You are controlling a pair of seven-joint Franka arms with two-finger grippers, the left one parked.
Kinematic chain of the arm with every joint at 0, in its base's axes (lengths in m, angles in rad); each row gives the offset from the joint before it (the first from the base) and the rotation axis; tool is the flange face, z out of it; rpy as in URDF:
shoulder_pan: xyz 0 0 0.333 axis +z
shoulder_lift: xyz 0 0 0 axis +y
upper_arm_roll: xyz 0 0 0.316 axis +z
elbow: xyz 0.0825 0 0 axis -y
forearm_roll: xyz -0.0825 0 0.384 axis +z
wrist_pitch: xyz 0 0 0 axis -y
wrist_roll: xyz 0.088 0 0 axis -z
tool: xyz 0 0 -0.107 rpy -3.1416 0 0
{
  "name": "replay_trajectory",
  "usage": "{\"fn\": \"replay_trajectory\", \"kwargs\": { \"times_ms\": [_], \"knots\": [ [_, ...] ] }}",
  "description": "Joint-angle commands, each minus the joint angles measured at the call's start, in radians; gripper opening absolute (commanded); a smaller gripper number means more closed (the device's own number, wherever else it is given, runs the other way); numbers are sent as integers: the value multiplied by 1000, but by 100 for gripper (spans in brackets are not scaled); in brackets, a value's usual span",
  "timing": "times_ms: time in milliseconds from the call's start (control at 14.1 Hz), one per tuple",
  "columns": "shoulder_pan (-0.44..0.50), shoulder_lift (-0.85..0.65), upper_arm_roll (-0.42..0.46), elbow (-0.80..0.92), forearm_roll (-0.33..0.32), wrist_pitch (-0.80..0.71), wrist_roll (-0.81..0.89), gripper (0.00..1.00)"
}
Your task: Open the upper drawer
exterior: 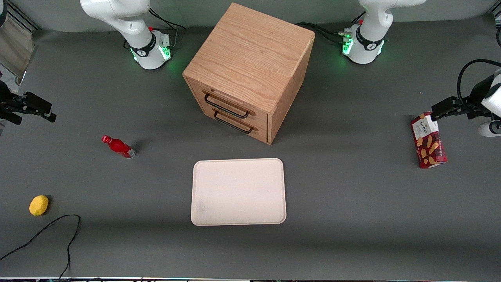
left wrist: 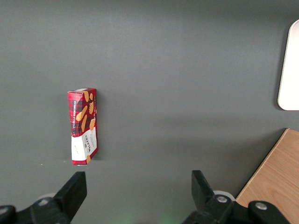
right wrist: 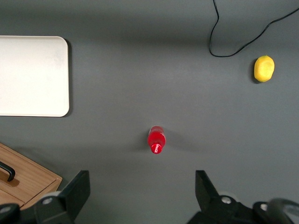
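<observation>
The light-oak cabinet (exterior: 250,58) stands in the middle of the table, its front turned toward the working arm's end and the front camera. The upper drawer (exterior: 235,101) sits flush in the cabinet, with its long black bar handle (exterior: 226,106) just above the lower drawer's handle (exterior: 233,123). My right gripper (exterior: 51,111) hovers at the working arm's end of the table, well away from the cabinet. It is open (right wrist: 142,179), with nothing between its fingers. A corner of the cabinet (right wrist: 32,179) and one handle end (right wrist: 7,171) show in the right wrist view.
A red bottle (exterior: 118,146) (right wrist: 156,140) is between my gripper and the cabinet. A cream tray (exterior: 238,192) lies in front of the cabinet, nearer the camera. A yellow lemon (exterior: 38,205), a black cable (exterior: 51,231) and a biscuit box (exterior: 428,141) are also on the table.
</observation>
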Motion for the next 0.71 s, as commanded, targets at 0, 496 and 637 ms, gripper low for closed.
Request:
{"fn": "replay_trajectory", "kwargs": {
  "times_ms": [0,496,637],
  "knots": [
    [6,-6,-3,9,-16,-13,-20,100],
    [7,-2,-3,10,-11,-13,-10,100],
    [7,1,-3,9,-3,-9,-8,100]
  ]
}}
